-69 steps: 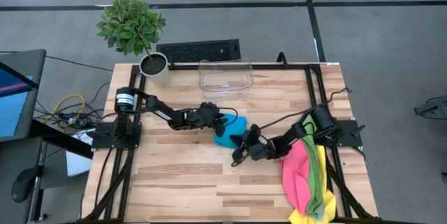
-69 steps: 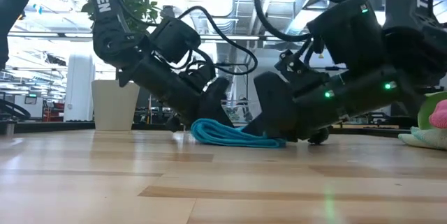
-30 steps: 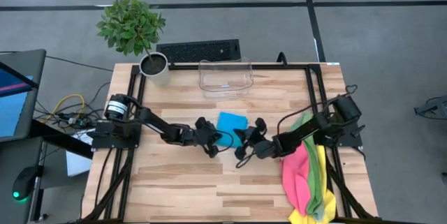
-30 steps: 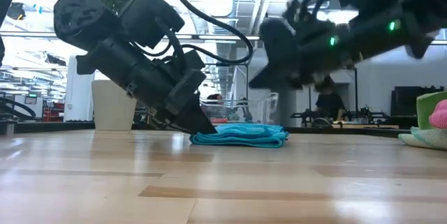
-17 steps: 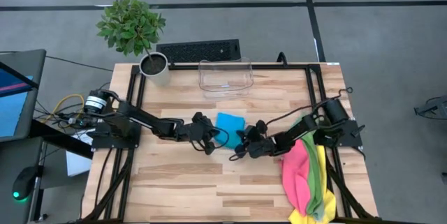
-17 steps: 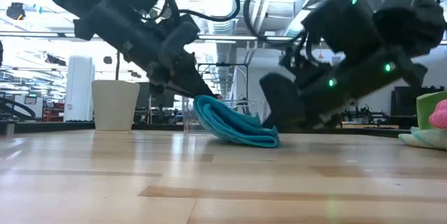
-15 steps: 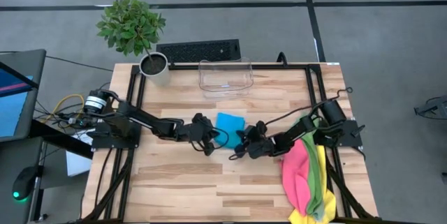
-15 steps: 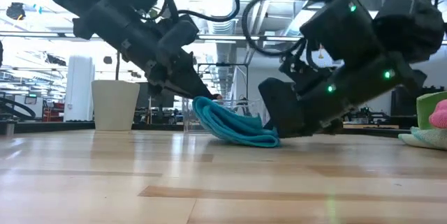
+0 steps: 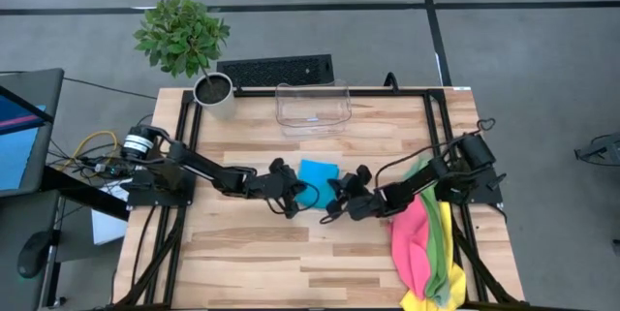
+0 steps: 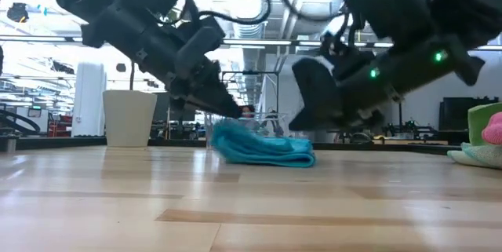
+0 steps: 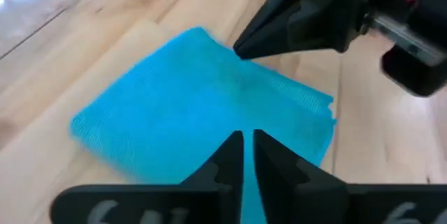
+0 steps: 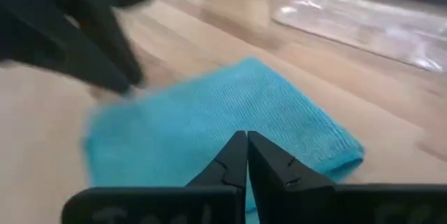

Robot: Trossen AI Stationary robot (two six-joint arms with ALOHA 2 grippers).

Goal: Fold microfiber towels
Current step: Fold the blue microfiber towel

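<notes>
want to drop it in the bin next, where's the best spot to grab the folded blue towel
Probably the near edge of the blue towel, approached from the table's front, low and level. It lies as a flat folded square, so stacked layers there give the fingers something to pinch. The clear bin sits beyond it.

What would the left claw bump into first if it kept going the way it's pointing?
Most likely the blue towel, which lies right ahead of the left gripper. The right gripper sits beyond it.

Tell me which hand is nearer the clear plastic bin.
Left, narrowly. The left hand sits at the blue towel's near-left corner, in front of the bin; the right hand sits at the towel's near-right corner, slightly farther off.
</notes>
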